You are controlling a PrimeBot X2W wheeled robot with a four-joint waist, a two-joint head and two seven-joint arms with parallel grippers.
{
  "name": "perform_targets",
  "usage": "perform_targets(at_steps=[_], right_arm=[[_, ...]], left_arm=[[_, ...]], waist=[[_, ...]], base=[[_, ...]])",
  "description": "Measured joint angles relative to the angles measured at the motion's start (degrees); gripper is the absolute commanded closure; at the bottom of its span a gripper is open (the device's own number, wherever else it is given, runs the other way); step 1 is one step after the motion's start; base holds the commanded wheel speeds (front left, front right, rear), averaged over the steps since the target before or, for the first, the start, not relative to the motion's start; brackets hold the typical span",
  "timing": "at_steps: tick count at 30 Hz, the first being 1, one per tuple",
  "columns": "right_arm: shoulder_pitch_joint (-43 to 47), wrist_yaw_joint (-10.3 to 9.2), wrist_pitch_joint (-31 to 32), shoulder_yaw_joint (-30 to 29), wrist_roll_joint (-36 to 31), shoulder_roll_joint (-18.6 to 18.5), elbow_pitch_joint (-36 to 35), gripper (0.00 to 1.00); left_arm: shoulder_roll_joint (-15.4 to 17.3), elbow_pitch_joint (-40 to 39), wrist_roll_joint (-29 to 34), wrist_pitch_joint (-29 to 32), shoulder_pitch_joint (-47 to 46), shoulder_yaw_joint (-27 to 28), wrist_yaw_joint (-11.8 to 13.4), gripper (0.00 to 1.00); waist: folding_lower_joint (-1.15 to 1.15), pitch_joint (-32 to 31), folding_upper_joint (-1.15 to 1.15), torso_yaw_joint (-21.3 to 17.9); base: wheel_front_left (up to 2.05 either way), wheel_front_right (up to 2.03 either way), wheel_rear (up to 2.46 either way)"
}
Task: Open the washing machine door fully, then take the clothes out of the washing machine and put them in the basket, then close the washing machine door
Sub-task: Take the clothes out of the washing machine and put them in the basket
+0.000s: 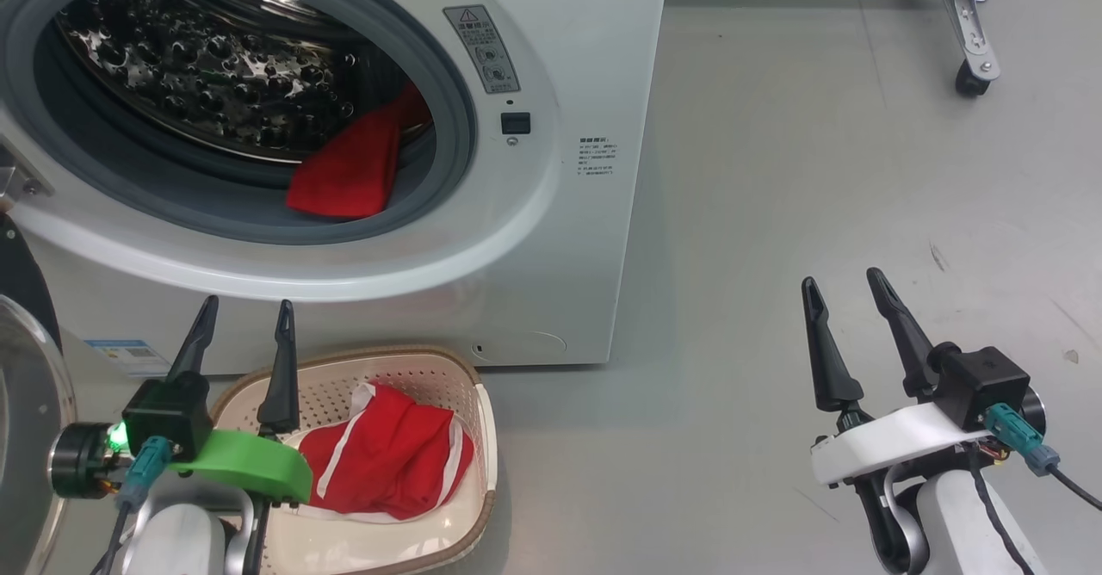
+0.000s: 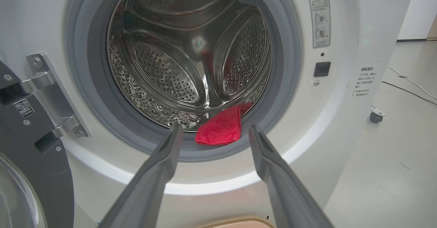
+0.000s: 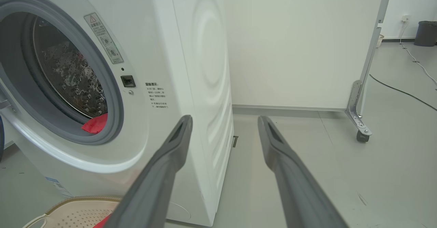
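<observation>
Head: two red clothes, drum piece at the washing machine mouth, striped piece in the near basket; door open left; left claw, right claw wide, empty. Left wrist: hinge beside the drum. Right wrist: one wheeled panel far right.

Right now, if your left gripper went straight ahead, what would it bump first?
Probably the red cloth lying over the grey rubber rim at the drum mouth. The open left gripper frames it, though depth is unclear.

The washing machine mouth gapes unblocked; the open door stands left of it, the basket below, bare floor right.
</observation>
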Motion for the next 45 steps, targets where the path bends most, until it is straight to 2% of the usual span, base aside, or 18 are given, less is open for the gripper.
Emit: perform_targets(at_steps=[20,45], right_arm=[[1.1,0.3,0.0,0.6,0.0,0.0,0.0,0.0],[1.1,0.48,0.0,-0.3,0.0,0.0,-0.8,0.0]], left_arm=[[0.0,-4.3,0.0,0.0,4.0,-1.0,0.7,0.0],[-0.1,-6.9,0.0,-0.1,4.1,-2.1,2.0,0.0]], waist=[[0.0,-1.3,0.0,-0.9],[0.0,0.5,0.0,-0.9]], base=[[0.0,0.0,0.0],[0.0,0.0,0.0]])
